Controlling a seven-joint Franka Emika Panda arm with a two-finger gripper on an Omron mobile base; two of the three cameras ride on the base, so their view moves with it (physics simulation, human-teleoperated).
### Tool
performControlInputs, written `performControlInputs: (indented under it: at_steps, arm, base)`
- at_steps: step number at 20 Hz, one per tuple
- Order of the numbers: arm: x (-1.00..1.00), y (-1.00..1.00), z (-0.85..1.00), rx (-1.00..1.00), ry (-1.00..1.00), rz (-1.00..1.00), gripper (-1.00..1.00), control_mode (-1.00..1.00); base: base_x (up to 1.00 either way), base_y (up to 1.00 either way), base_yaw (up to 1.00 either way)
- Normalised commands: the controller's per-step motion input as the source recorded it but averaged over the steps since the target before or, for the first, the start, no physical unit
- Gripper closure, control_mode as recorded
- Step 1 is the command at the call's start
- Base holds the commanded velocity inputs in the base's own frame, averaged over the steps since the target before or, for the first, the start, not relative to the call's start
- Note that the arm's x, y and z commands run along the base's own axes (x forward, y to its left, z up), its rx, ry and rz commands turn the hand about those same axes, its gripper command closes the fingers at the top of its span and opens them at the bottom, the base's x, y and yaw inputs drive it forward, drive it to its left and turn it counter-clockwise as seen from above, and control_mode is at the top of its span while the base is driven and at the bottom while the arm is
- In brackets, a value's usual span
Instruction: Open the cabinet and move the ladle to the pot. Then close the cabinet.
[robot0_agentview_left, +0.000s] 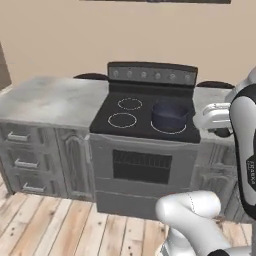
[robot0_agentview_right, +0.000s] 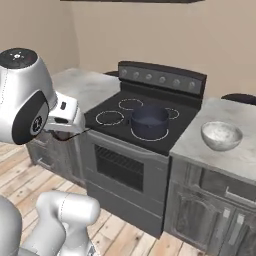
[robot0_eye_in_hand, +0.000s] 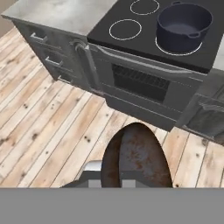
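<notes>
Ladle (robot0_eye_in_hand: 135, 155), brownish bowl foremost, clamped in the closed gripper (robot0_eye_in_hand: 111, 183) and projecting just ahead of it. Beyond and up to the right, well apart, the pot (robot0_eye_in_hand: 183, 24) sits on the stove (robot0_eye_in_hand: 144, 78); wooden floor (robot0_eye_in_hand: 48, 122) below.

No text, label, brand or number can be read in any view, except the brand name FRANKA on the arm in the left base view. The stove (robot0_agentview_left: 145, 125) has a row of round knobs on its back panel (robot0_agentview_left: 152, 75), with no legible markings around them. The white arm (robot0_agentview_left: 247, 150) carries a small dark patch with faint light marks on its right-hand link in the left base view, blurred but readable as FRANKA. In the right base view a dark joint cover (robot0_agentview_right: 30, 125) shows a small white mark that cannot be made out.
</notes>
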Motion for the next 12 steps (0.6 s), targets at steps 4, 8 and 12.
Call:
performControlInputs:
  at_steps: [4,8,12]
  arm:
    - [0.0,0.0,0.0,0.0,0.0,0.0,1.0,1.0]
    - [0.0,0.0,0.0,0.0,0.0,0.0,1.0,1.0]
    - [0.0,0.0,0.0,0.0,0.0,0.0,1.0,1.0]
  base:
    - [0.0,-0.14,-0.78]
    - [0.03,0.03,-0.66]
    - [0.49,0.48,-0.2]
